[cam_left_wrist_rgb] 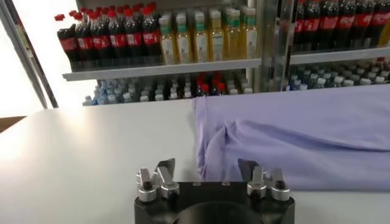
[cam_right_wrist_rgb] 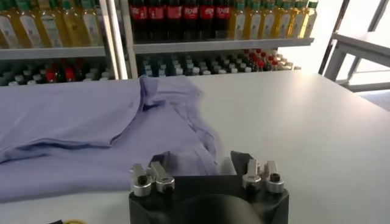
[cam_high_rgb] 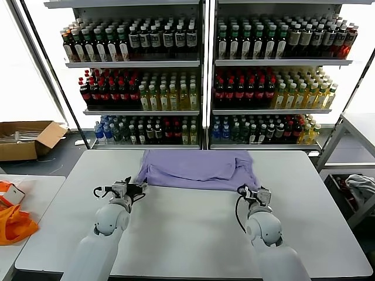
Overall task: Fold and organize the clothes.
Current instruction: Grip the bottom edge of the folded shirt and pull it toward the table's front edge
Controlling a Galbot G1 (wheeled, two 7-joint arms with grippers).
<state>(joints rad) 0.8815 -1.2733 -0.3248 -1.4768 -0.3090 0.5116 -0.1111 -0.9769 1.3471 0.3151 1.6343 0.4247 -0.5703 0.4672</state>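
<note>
The clothes are one lavender T-shirt [cam_high_rgb: 199,167], lying folded across the far half of the white table [cam_high_rgb: 193,234]; no print shows. My left gripper [cam_high_rgb: 140,188] sits at the shirt's near left corner. In the left wrist view its fingers [cam_left_wrist_rgb: 166,169] stand apart, with the shirt's [cam_left_wrist_rgb: 292,140] near edge reaching in between them at the left gripper [cam_left_wrist_rgb: 206,170]. My right gripper [cam_high_rgb: 243,190] is at the near right corner. There too the right gripper [cam_right_wrist_rgb: 200,163] is open, and the shirt's [cam_right_wrist_rgb: 79,122] hem lies between its fingers [cam_right_wrist_rgb: 241,161].
Shelves of bottles [cam_high_rgb: 199,76] stand behind the table. An orange bag [cam_high_rgb: 14,225] lies on a low table at the left, beyond it a cardboard box [cam_high_rgb: 26,137]. A grey-white cloth [cam_high_rgb: 360,186] lies under a side table at the right.
</note>
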